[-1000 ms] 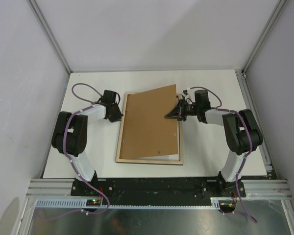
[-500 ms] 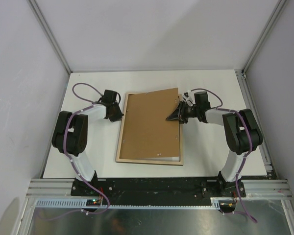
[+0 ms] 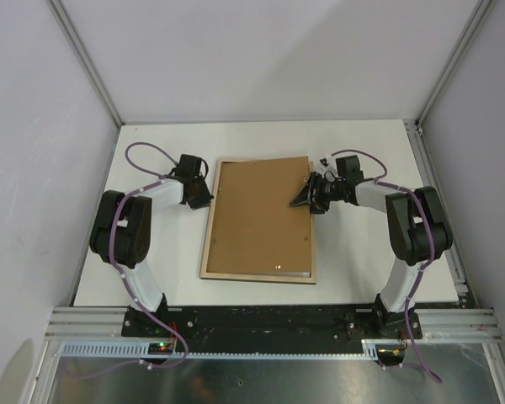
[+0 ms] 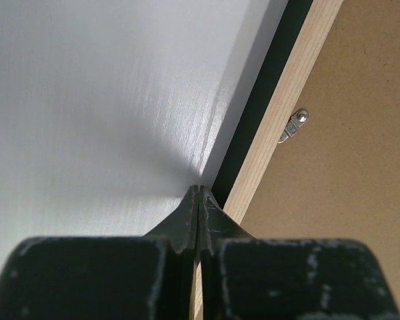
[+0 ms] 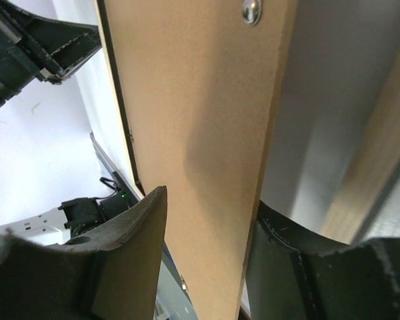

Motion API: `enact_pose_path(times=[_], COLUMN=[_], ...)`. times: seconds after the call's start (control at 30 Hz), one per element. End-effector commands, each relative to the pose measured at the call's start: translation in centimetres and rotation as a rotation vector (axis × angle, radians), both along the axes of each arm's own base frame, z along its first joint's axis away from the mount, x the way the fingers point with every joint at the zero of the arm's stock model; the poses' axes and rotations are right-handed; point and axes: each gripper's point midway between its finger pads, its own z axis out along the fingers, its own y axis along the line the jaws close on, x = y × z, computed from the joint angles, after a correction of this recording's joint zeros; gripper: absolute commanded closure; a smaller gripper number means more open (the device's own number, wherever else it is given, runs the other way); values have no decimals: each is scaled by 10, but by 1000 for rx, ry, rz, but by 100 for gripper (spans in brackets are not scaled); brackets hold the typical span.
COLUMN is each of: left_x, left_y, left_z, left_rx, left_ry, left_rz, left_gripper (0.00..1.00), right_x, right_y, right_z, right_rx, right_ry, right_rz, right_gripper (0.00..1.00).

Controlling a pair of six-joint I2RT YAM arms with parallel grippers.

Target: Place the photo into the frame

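Nearest me, the frame (image 3: pixel 257 277) lies reverse side up in the middle of the white table (image 3: pixel 353 261), its pale wood rails showing all round. Only partly inside it sits the brown backing board (image 3: pixel 257 219), which leaves a gap at the lower right. The board is tilted, its right side raised above the rails. A small metal turn clip (image 4: pixel 293 125) on the board points at the left rail.

Further up on the left, my left gripper (image 4: pixel 199 193) has its fingers pressed together with nothing between them. Its tips are down at the table, right against the outer edge of the frame's left rail.

At the upper right of the frame, my right gripper (image 3: pixel 300 200) stands spread, one finger on each side of the board's right edge. I cannot tell whether either finger touches the board.
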Motion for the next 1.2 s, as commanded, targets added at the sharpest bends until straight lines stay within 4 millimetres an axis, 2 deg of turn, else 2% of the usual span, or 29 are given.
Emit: enact_pose_path(times=[0.0, 0.2, 0.4, 0.63, 0.77, 0.9, 1.17], left_x=[-2, -3, -6, -9, -10, -14, -31], left_y=[-6, -11, -12, -14, -18, -20, -23], left_z=[-3, 0, 0, 3, 12, 21, 41], left_rx=[-9, -33, -36, -49, -75, -94, -128], left_ry=[15, 14, 16, 7, -10, -31, -70], left_rz=[-11, -34, -43, -43, -52, -63, -102], left_gripper=[100, 100, 100, 100, 100, 97, 80], right_x=[20, 25, 28, 26, 11, -9, -47], right_y=[-13, -31, -51, -70, -75, -69, -60], right_z=[23, 24, 24, 38, 29, 20, 9], right_rx=[-39, -102, -211, -352, -500, -598, -638], right_ry=[-99, -109, -131, -186, -191, -210, -246], right_rz=[-18, -61, -104, -152, -136, -105, -65], right_gripper=[50, 49, 41, 37, 37, 37, 35])
